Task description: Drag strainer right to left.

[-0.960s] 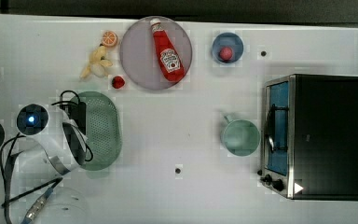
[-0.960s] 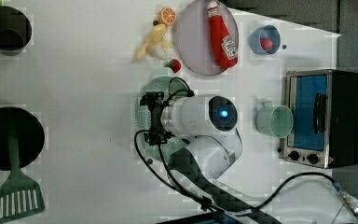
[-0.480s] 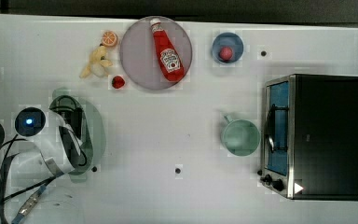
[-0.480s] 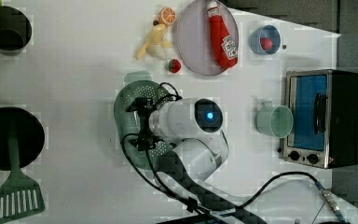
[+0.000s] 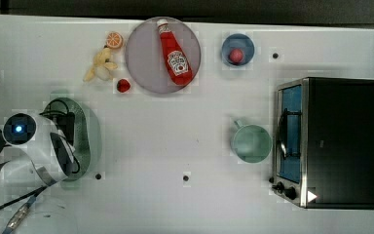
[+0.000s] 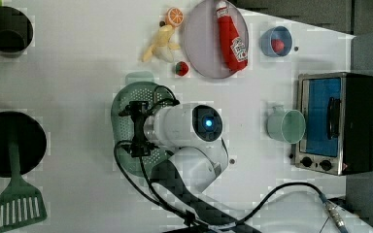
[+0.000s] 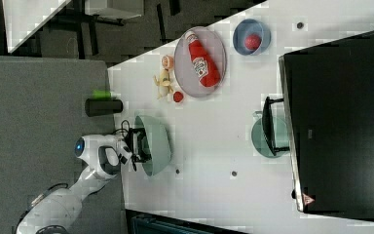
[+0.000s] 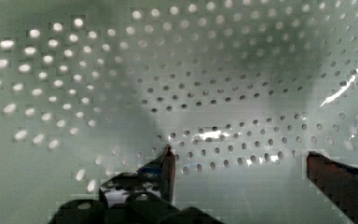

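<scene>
The strainer is seen at the top view's left end of the white surface, partly covered by the robot arm. In the left view the strainer lies in the middle of the surface, with the arm above it. In the right view the strainer is found near the right view's left edge of the surface, just beside the arm.

The end effector is placed down inside the strainer, and in the wrist view the perforated inner wall is seen close in front of it. Its two fingers are spread apart, one on each side, and nothing is held between them; whether a finger touches the wall cannot be told.

In the top view, a grey plate with a red ketchup bottle on it is seen at the far side of the surface. Just beside the plate a small red fruit, a banana and an orange slice are laid. A blue bowl with a red ball in it stands toward the top view's right of the plate. A mint-green mug stands just beside a toaster oven, well apart from the strainer. In the left view a green spatula is seen at the left view's lower left.
</scene>
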Robot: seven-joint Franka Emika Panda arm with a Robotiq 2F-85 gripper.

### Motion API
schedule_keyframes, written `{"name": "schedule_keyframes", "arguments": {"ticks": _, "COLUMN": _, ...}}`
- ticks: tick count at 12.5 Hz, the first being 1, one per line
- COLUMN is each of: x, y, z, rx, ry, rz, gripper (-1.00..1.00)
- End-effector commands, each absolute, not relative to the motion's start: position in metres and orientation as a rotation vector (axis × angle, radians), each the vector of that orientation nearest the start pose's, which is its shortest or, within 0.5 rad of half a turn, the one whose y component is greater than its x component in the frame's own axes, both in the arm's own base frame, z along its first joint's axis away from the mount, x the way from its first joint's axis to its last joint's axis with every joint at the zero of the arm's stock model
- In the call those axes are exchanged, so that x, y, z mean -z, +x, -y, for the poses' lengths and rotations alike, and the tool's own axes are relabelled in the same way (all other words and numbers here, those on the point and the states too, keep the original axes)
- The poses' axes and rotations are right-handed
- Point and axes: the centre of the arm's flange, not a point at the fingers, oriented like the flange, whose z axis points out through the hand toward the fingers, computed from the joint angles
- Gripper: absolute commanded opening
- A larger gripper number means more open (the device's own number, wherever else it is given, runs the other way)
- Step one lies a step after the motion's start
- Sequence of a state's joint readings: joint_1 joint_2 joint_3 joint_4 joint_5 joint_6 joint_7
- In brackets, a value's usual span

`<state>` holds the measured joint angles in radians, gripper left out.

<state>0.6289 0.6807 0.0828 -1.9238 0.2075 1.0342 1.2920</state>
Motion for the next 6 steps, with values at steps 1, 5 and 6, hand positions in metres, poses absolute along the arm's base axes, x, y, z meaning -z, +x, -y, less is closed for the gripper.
{"name": "schedule_keyframes", "arguments": {"ticks": 1, "x": -0.149, "y": 0.479, "z": -0.426, "rx": -0.241, "ry": -2.091, "rz": -2.239, "gripper": 1.0}}
{"name": "schedule_keyframes", "arguments": {"ticks": 5, "x": -0.191, "y": 0.486, "z": -0.418, "rx": -0.195, "ry": -2.335, "rz": -1.983, "gripper": 1.0}}
{"name": "schedule_keyframes", "arguments": {"ticks": 6, "x": -0.211, "y": 0.492, "z": -0.408, "rx": -0.181, "ry": -2.412, "rz": -1.904, "gripper": 1.0}}
